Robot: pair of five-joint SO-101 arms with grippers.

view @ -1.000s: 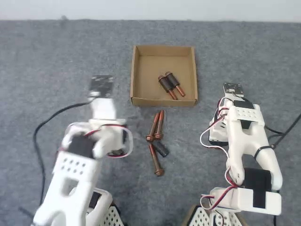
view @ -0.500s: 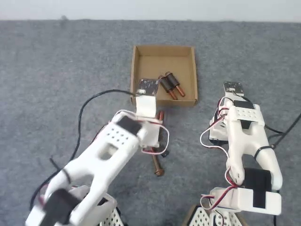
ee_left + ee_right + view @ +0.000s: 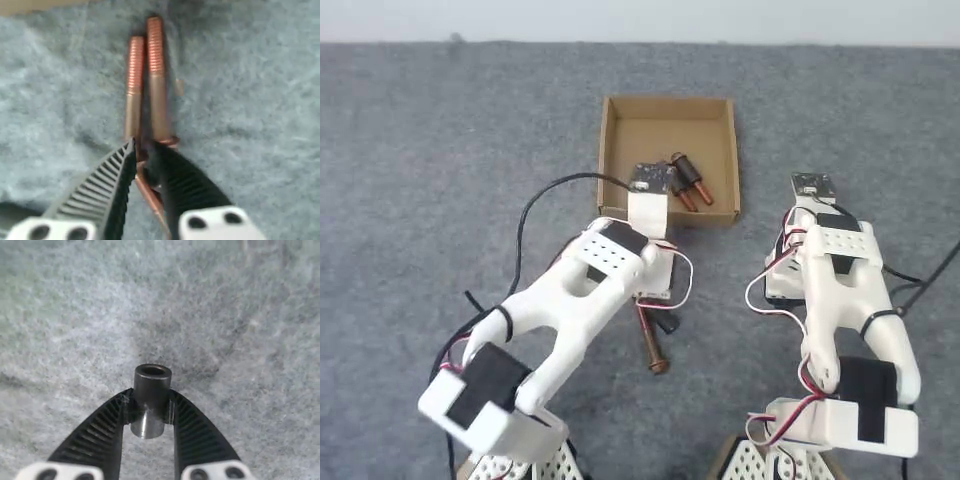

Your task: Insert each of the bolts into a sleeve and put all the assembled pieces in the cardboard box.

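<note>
A: Left claw first: what has changed?

B: In the high view, the left arm has swung in from the left side of the counter within the last second. It now hangs over the bolts lying just in front of the cardboard box. The right arm has not stirred. I take it the next bolt is about to be picked up.

A: And the box?

B: Two assembled pieces lie in it side by side, toward the wall nearest the arms. On the counter one bolt shows past the arm, with a loose sleeve just beside it.

A: The left wrist view?

B: The left claw sits at the heads of two bolts lying side by side, and a third bolt runs beneath it. Whether it pinches one I cannot tell.

A: The right wrist view?

B: The right claw is pinching a dark sleeve upright, with its bore showing, over bare counter. So one sleeve is ready. By my count three bolts have yet to be sleeved and boxed.
</note>
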